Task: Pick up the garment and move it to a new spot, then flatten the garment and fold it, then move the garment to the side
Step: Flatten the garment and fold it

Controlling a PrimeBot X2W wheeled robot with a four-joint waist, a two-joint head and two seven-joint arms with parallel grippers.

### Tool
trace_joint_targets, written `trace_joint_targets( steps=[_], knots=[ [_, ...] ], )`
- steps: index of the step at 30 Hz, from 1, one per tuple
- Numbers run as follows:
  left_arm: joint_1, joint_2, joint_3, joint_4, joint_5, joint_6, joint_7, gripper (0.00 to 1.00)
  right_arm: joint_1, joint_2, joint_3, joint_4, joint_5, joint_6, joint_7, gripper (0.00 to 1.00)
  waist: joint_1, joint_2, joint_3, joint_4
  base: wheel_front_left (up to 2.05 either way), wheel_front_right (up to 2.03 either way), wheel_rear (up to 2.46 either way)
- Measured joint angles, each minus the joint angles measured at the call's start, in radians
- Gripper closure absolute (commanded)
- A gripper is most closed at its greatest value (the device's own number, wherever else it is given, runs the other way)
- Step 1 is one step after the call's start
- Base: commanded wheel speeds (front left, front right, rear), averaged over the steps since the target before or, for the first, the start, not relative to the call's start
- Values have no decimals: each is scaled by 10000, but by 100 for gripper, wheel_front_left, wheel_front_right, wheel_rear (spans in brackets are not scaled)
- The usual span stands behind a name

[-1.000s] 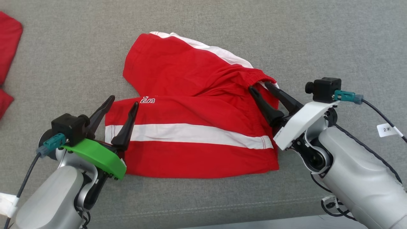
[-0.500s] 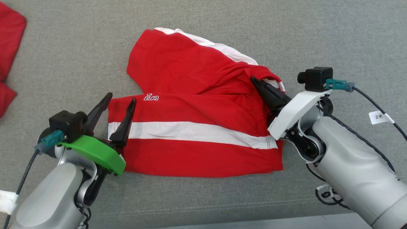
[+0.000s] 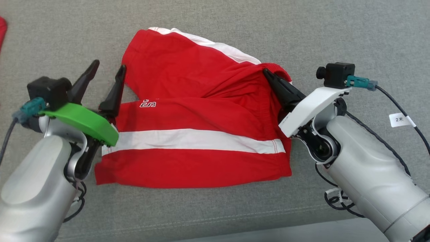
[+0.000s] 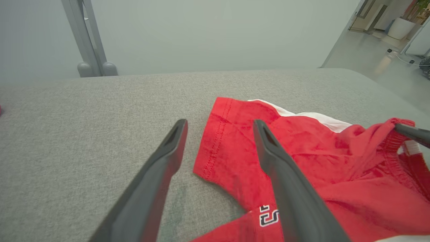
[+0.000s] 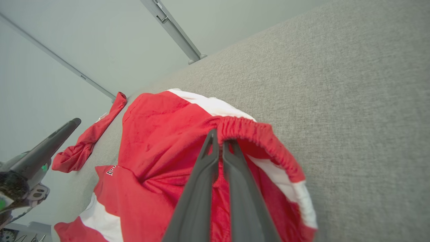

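A worktop point(image 3: 336, 33) covered in grey fabric carries everything, with a pale wall and a metal post point(image 4: 89, 37) behind it in the wrist views. On it lie the red shorts point(image 3: 201, 134) with white stripes, spread between the two tools. One leg lies flat and crosswise; the other is bunched and angled away. They look thin, soft and light. The cloth will probably sag, crease and drag on the fabric surface rather than keep any shape, so a single pinch would likely raise one corner and leave the rest trailing. The elastic waistband point(image 5: 255, 131) looks like the thickest and surest place to hold, and the stitched leg hem point(image 4: 215, 141) the next best. The right tool point(image 3: 267, 72) has its fingers closed on the waistband, which humps up over their tips. The left tool point(image 3: 109, 65) stands wide open and grips nothing. The corner of the leg hem sits just ahead, between its fingers; whether it touches I cannot tell. A second grip there would, I judge, let both ends be pulled taut. Beyond the left tool, well apart from the shorts, lies another red cloth point(image 5: 87, 141).
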Motion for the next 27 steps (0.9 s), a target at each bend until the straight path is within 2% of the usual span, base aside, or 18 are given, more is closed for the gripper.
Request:
trace_joint_targets(
  steps=[8, 22, 23, 24, 25, 26, 27],
  knots=[
    [-1187, -303, -19, 1191, -458, -105, 970, 0, -402, 309, 150, -203, 8, 86, -213, 100, 0, 0, 330, -463, 0, 0, 0],
    [-2447, -872, 314, 2890, -1097, -199, 1480, 0, -546, 194, 150, -476, 180, 88, -516, 100, 0, 0, 917, -1080, 0, 0, 0],
    [-2447, -880, 326, 3024, -1108, -209, 1480, 4, -546, 184, 155, -506, 182, 88, -518, 100, 0, 0, 951, -1110, 0, 0, 0],
    [-2447, -886, 330, 3112, -1139, -230, 1478, 21, -546, 180, 159, -527, 184, 88, -520, 100, 0, 0, 981, -1139, 0, 0, 0],
    [-2455, -907, 320, 3173, -1145, -245, 1478, 57, -546, 171, 153, -537, 190, 88, -531, 100, 0, 0, 1008, -1166, 0, 0, 0],
    [-2479, -953, 309, 3235, -1145, -284, 1459, 71, -546, 142, 127, -539, 207, 88, -581, 100, 0, 0, 1033, -1187, 0, 0, 0],
    [-2504, -1022, 318, 3277, -1145, -286, 1386, 100, -546, 102, 90, -546, 234, 88, -610, 100, 0, 0, 1051, -1201, 0, 0, 0]
  ],
)
